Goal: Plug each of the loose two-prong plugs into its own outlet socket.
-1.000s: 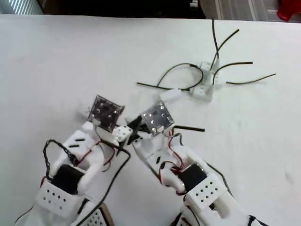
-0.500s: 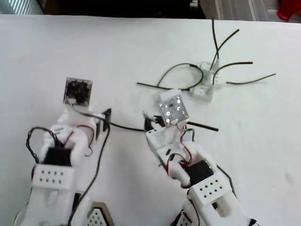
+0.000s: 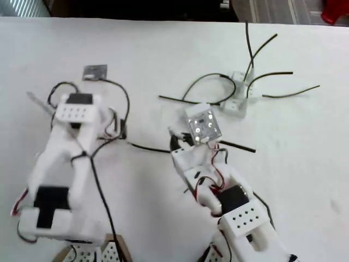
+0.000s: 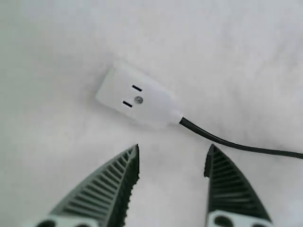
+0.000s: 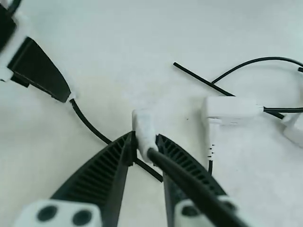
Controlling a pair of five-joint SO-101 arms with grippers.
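A white outlet socket (image 4: 137, 101) with two slots lies flat on the white table, a black cable (image 4: 222, 142) running off from it. My left gripper (image 4: 173, 149) hangs open just short of it, touching nothing. In the high view the left arm covers that socket, and its gripper (image 3: 121, 130) sits at the left end of the cable (image 3: 147, 147). My right gripper (image 5: 145, 137) is shut on a small white plug (image 5: 143, 124) at the table's middle (image 3: 173, 140). A white outlet socket with a plug (image 5: 229, 109) already in it lies just beyond it.
A white outlet block (image 3: 237, 90) with several black cables fanning out sits at the back right. A white outlet socket with a plug (image 3: 199, 108) in it lies between it and the right arm. The left arm's black finger (image 5: 35, 71) stands close to the right gripper.
The left arm has swung away from the right gripper to the left and risen, its gripper now open over the socket. The right gripper shifted slightly back and right, then held still.
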